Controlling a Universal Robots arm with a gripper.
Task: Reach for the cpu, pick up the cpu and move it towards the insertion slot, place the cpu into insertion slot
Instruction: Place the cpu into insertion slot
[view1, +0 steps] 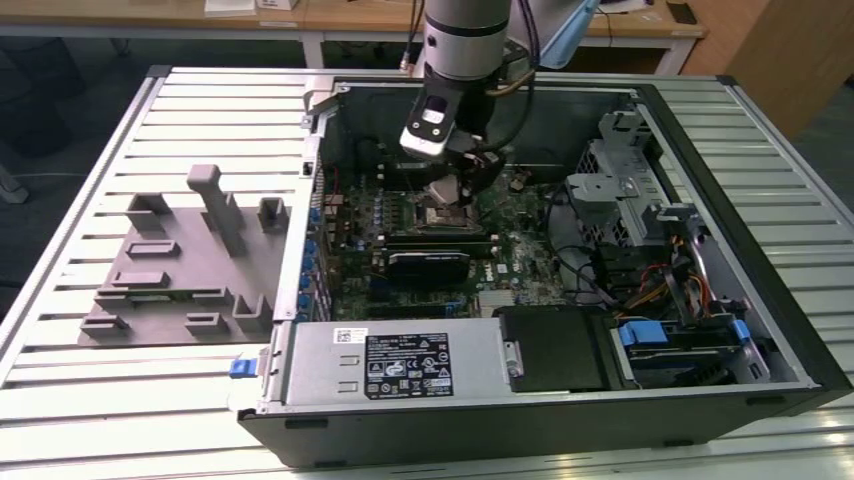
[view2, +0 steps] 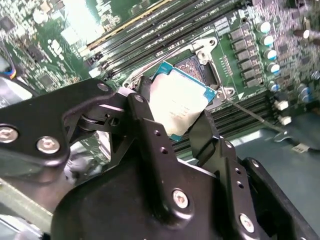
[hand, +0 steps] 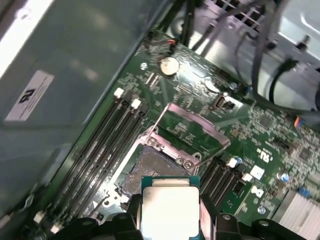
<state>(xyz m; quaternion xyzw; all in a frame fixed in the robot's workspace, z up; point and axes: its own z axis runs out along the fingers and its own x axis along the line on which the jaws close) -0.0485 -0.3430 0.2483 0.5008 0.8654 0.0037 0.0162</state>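
Note:
The cpu (view2: 177, 102), a flat square chip with a silvery top and a blue-green rim, sits clamped between my black fingers (view2: 146, 117). My gripper (view2: 174, 114) is shut on it. In the first wrist view the cpu (hand: 170, 207) hangs just above the edge of the insertion slot (hand: 150, 167), whose dark centre lies bare with its metal load plate (hand: 192, 131) swung up. The second wrist view shows the slot (view2: 196, 64) partly behind the tilted chip. In the exterior view my gripper (view1: 447, 185) hovers inside the computer case, directly over the slot (view1: 449, 216).
Long black memory slots (hand: 107, 137) run beside the socket. A black card (view1: 427, 266) lies just in front of it on the board. The power supply (view1: 400, 362), drive cage (view1: 614, 190) and cables crowd the case. A grey fixture block (view1: 187, 270) rests on the slatted table.

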